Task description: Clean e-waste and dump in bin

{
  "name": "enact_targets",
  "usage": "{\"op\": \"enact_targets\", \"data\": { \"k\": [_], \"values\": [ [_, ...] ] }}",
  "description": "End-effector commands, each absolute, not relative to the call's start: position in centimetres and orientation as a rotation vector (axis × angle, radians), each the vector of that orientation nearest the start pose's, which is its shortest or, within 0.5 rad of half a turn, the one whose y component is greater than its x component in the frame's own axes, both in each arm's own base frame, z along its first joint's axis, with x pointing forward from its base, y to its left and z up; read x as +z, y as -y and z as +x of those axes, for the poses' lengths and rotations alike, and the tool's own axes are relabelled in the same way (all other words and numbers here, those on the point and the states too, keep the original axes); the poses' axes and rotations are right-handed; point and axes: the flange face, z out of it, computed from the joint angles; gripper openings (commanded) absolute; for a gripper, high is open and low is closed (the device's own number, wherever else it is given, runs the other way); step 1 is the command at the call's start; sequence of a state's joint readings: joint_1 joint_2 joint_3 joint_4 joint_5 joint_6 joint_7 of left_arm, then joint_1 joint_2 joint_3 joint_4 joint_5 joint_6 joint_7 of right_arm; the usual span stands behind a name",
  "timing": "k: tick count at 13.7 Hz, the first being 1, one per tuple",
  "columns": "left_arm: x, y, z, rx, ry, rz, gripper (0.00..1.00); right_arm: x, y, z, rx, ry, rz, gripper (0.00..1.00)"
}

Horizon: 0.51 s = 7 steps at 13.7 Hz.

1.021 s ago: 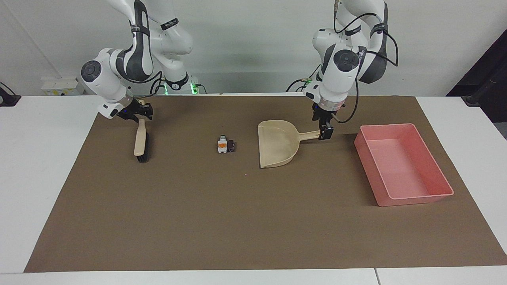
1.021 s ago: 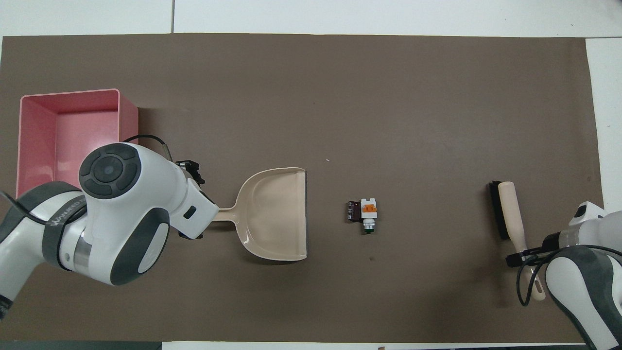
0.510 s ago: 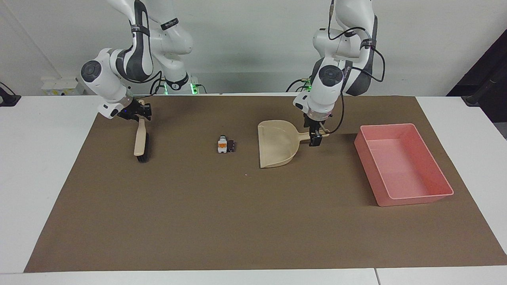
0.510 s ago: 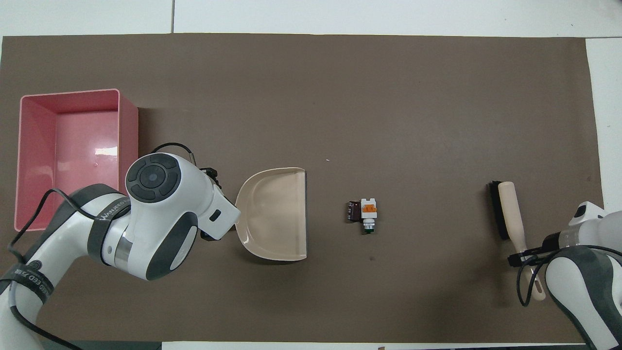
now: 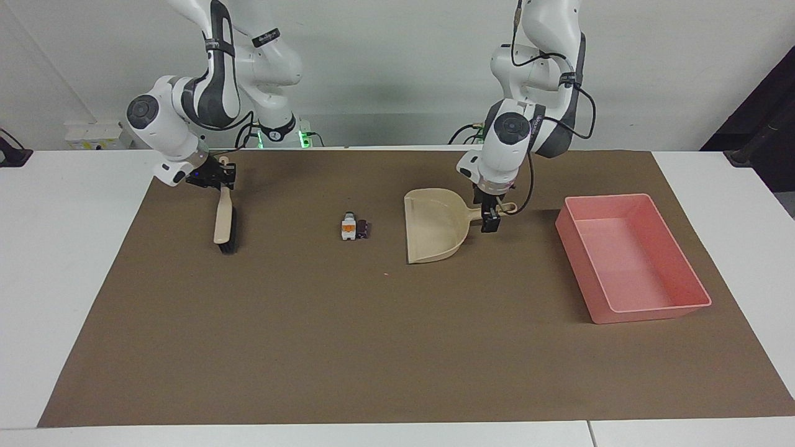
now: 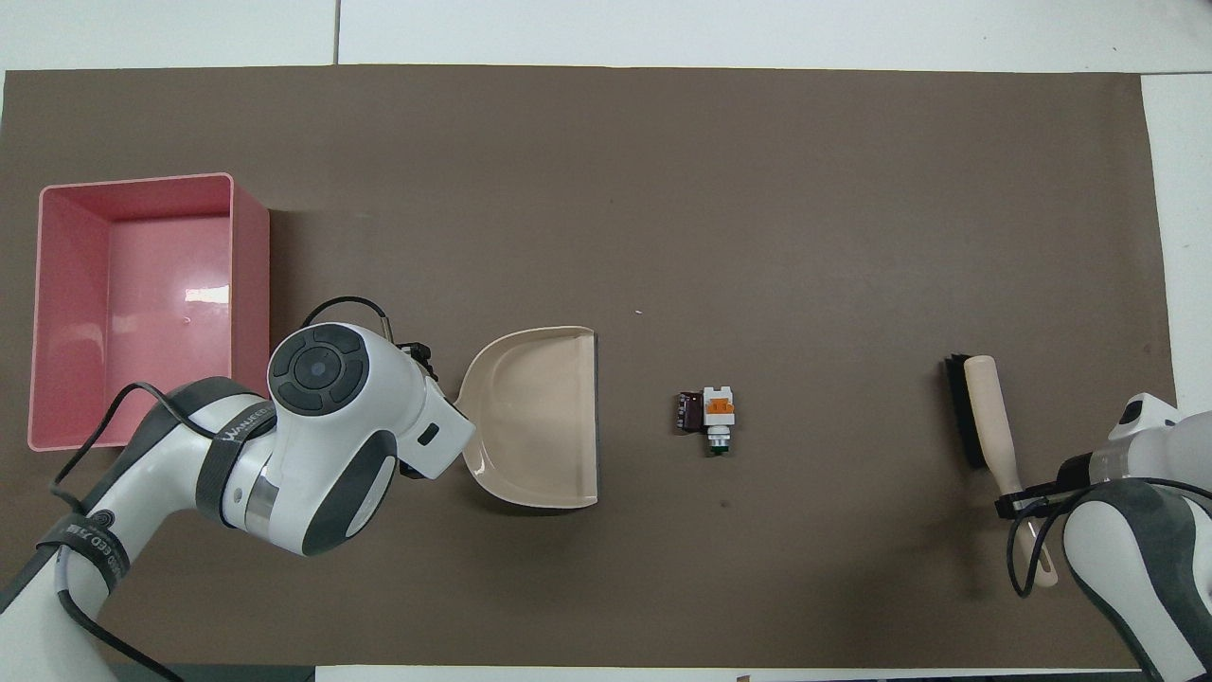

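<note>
Two tiny pieces of e-waste are seen on the brown mat: a white block with an orange patch (image 5: 348, 228) (image 6: 720, 408) and, touching it, a dark purplish-black cylinder (image 5: 363, 230) (image 6: 690, 412). A small round greenish tip is shown on the block's end nearer the robots in the overhead view. The pair lies on the mat between one beige plastic dustpan (image 5: 435, 225) (image 6: 535, 417) and one cream-handled brush with black bristles (image 5: 225, 220) (image 6: 985, 421), well apart from both pincers.

The dustpan is set flat on the mat, its open mouth turned toward the e-waste. Its short handle is reached by the left pincer (image 5: 490, 222), which is lowered at the handle; whether the handle is actually gripped cannot be told, as the fingers are hidden by the wrist from above.

One shallow rectangular pink plastic bin (image 5: 695, 287) (image 6: 47, 284) is placed toward the left arm's end of the worktop, apart from the dustpan, with nothing seen inside it.

Toward the right arm's end, the brush is held by the right pincer (image 5: 222, 177) (image 6: 1018, 494), closed on the handle, with the bristle head down at the mat.

One brown mat (image 5: 372, 347) (image 6: 663, 189) is spread over the white worktop (image 5: 74, 248).
</note>
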<state>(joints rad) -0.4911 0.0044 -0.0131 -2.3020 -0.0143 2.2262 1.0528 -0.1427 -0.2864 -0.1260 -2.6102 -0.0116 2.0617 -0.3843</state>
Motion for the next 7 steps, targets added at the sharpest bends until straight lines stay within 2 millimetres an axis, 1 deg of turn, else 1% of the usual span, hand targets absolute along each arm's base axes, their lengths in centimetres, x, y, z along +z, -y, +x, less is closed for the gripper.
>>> {"op": "enact_targets", "data": {
  "k": [1, 2, 3, 4, 5, 6, 7],
  "values": [
    [34.0, 24.5, 43.2, 0.082, -2.175, -2.292, 0.83, 33.2, 10.3, 36.6, 0.347, 0.204, -3.003, 0.05],
    [34.0, 24.8, 43.0, 0.083, -2.167, -2.298, 0.75, 33.3, 10.2, 36.8, 0.348, 0.204, -3.005, 0.01],
    [34.1, 25.2, 42.8, 0.081, -2.158, -2.306, 0.69, 33.6, 10.1, 37.2, 0.341, 0.201, -3.010, 0.00],
    [34.2, 25.6, 42.6, 0.079, -2.152, -2.310, 0.64, 34.6, 10.1, 37.9, 0.346, 0.219, -3.020, 0.00],
    [34.1, 25.7, 42.5, 0.081, -2.148, -2.314, 0.57, 36.0, 10.1, 38.8, 0.362, 0.229, -3.021, 0.00],
    [34.3, 25.7, 42.5, 0.081, -2.148, -2.314, 0.44, 37.7, 9.6, 39.8, 0.389, 0.251, -3.021, 0.00],
    [34.4, 25.8, 42.4, 0.083, -2.150, -2.312, 0.30, 39.3, 8.5, 40.8, 0.400, 0.304, -3.052, 0.00]
  ]
}}
